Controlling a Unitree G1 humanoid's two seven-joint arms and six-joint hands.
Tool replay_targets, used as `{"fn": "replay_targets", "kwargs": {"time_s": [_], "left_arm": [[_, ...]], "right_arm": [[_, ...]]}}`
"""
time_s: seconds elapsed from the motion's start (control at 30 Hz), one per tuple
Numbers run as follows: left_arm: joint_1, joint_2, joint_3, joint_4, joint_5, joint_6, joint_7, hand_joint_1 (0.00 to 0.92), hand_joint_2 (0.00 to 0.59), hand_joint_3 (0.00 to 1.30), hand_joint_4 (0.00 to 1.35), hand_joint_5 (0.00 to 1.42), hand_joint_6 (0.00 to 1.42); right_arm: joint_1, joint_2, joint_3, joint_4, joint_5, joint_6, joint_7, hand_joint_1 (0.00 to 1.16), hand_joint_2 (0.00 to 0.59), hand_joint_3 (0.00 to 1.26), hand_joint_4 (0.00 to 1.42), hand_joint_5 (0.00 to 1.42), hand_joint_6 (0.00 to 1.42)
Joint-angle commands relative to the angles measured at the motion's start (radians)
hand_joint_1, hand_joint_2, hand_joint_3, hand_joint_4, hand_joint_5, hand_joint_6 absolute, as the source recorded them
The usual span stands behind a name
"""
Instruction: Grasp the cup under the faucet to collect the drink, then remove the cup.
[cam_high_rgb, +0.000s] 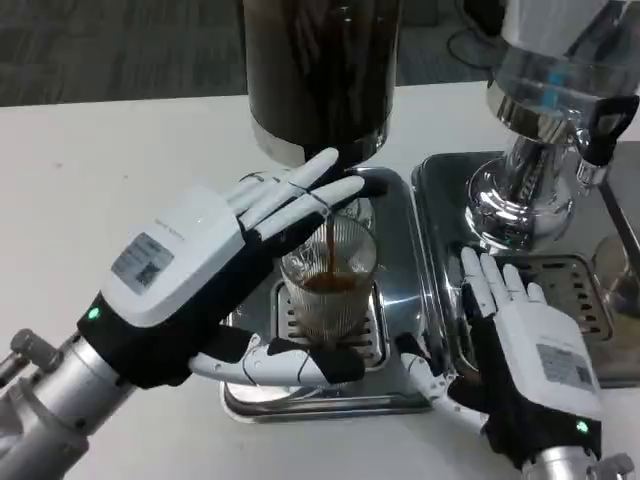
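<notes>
Nearest me: left silver forearm (45, 405) coming in low from the left, its white-backed left hand (215, 270) held up at the drink dispenser's tap, above the clear ribbed glass cup (328, 285) — upper fingers (300, 190) reach across above the rim, thumb (290, 362) runs along the front at the base. I read that as working the tap

Cup stands upright on the slotted grate of the shiny steel drip tray (395, 300), directly below the dark cylindrical drink dispenser (320, 70). A thin brown stream (329, 240) falls into it; I see brown liquid with foam filling roughly the lower half

Right hand (525, 345) lies palm down, fingers apart and pointing away from me, on the left edge of a second steel drip tray (600, 300), holding nothing. Thumb reaches left toward the first tray's corner; can't tell if it touches

On that second tray stands a polished chrome-based dispenser (530, 190) with a black tap handle (605, 125)

All on the white table (110, 160)
</notes>
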Motion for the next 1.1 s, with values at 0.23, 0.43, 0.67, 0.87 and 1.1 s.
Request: {"fn": "replay_targets", "kwargs": {"time_s": [0.23, 0.43, 0.67, 0.87, 1.1], "left_arm": [[0.020, 0.022, -0.057, -0.013, 0.021, -0.007, -0.034, 0.000, 0.125, 0.17, 0.04, 0.27, 0.21], [0.021, 0.024, -0.059, -0.018, 0.007, -0.005, -0.037, 0.000, 0.125, 0.18, 0.03, 0.27, 0.20], [0.023, 0.025, -0.063, -0.010, 0.004, -0.003, -0.035, 0.000, 0.127, 0.18, 0.03, 0.28, 0.21], [0.026, 0.024, -0.055, -0.010, 0.007, 0.002, -0.028, 0.000, 0.135, 0.18, 0.03, 0.28, 0.21], [0.039, 0.025, -0.049, -0.013, 0.008, 0.006, -0.019, 0.000, 0.148, 0.19, 0.03, 0.28, 0.21]], "right_arm": [[-0.071, -0.006, -0.075, -0.010, 0.204, -0.037, 0.186, 0.36, 0.198, 0.00, 0.00, 0.00, 0.00], [-0.097, -0.012, -0.097, 0.005, 0.255, -0.053, 0.220, 0.39, 0.197, 0.00, 0.00, 0.00, 0.00], [-0.163, -0.012, -0.095, 0.046, 0.273, -0.044, 0.274, 0.46, 0.197, 0.00, 0.00, 0.00, 0.00], [-0.206, -0.004, -0.104, 0.089, 0.304, -0.051, 0.282, 0.46, 0.196, 0.00, 0.00, 0.00, 0.00], [-0.240, -0.016, -0.075, 0.106, 0.282, -0.064, 0.290, 0.47, 0.197, 0.00, 0.00, 0.00, 0.00]]}}
